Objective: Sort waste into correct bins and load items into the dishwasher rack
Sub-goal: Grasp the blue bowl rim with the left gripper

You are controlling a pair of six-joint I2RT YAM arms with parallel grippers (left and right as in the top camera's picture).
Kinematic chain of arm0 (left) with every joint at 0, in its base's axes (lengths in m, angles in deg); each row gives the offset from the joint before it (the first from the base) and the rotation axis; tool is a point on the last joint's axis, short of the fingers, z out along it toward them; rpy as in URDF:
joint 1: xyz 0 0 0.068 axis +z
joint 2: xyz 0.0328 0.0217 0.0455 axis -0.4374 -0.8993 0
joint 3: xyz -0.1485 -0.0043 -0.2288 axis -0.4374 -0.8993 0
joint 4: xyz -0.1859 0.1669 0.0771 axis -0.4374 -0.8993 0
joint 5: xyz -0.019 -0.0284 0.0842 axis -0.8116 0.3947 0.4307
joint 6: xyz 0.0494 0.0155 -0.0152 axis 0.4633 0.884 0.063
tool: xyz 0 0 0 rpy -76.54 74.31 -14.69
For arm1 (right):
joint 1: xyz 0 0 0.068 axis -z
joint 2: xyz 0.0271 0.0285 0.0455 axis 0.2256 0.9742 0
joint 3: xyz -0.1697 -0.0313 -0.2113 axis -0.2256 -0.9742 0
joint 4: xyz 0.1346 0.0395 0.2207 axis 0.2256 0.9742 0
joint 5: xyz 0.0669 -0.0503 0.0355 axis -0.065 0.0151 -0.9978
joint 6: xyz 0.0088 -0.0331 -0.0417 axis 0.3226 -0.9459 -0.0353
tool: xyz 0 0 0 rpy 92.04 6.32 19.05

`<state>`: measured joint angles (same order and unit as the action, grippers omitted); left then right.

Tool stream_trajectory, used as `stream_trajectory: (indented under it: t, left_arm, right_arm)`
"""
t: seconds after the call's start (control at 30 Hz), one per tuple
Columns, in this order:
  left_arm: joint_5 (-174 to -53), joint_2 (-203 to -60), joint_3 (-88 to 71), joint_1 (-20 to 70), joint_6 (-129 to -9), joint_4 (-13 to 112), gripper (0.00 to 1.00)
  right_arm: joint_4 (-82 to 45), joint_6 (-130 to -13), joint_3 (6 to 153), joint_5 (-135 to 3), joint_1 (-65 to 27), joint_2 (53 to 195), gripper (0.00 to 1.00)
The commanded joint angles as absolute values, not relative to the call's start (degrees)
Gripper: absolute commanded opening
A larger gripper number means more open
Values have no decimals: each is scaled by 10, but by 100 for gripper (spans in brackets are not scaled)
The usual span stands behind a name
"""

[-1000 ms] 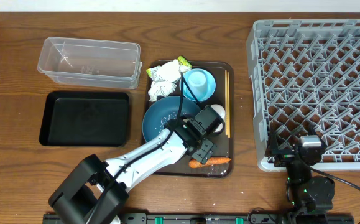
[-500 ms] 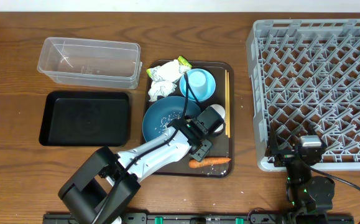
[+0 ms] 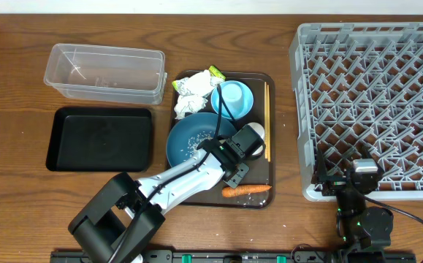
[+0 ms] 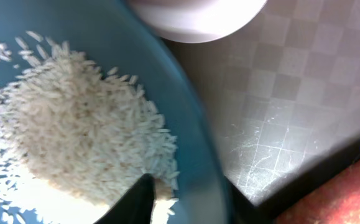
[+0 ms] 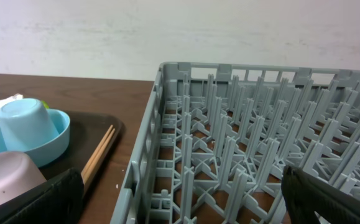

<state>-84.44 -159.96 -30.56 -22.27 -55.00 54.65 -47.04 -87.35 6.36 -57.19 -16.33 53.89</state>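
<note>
Showing loose white rice grains (image 4: pixel 74 124) lying heaped in a large dark-blue round bowl (image 3: pixel 182 128), sitting at the front left of a brown rectangular serving tray (image 3: pixel 264 174). Straddling the bowl's right rim with the left hand (image 4: pixel 217 199): jaws standing apart, one black finger (image 4: pixel 136 202) dipping inside at the edge of the rice, the other hanging outside over the tray, neither visibly pinching the rim.

Lying just beside that rim, a white cup (image 3: pixel 252 137). Resting along the tray's front edge near the left hand, a small orange carrot (image 3: pixel 246 190). Crowding the tray's back left corner, crumpled white paper wads (image 3: pixel 191 95), with a green-yellow snack wrapper (image 3: pixel 215 72) just behind them. Standing behind the bowl, a light-blue cup (image 3: pixel 231 93) in a small light-blue bowl (image 3: pixel 245 108). Lying side by side along the tray's right edge, thin wooden chopsticks (image 3: pixel 267 120).

Sitting left of the serving tray on the wooden table (image 3: pixel 21 197), a shallow black rectangular tray (image 3: pixel 99 139), with a clear plastic rectangular tub (image 3: pixel 105 73) behind it. Filling the right side, a large grey plastic pegged rack (image 3: pixel 372 95). Hovering at the rack's front edge, the right hand (image 5: pixel 180 180), fingers spreading wide and holding nothing.
</note>
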Motion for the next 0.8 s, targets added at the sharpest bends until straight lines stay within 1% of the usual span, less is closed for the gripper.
stream_trajectory:
  t: [0.0,0.2,0.27,0.3,0.77]
  left_arm:
    - [-838,-1594,-294,-223,-552,547,25]
    - [-838,-1586,-294,-224,-552,547,19]
    - [-838,-1581,-293,-224,-552,547,11]
    - [-838,-1577,-293,-224,-552,545,10]
    - [-838,-1465,-291,-224,-554,543,6]
  right_arm:
    - [-468,-865,62,-570,-157,538,99]
    - [-468,-865,62,-570,-157,538,99]
    - [-468,-865,62,-570,-157,538,99]
    - [-468,-865,62,-570,-157,538,99]
    - [-468,-865,62,-570,-157,538,99]
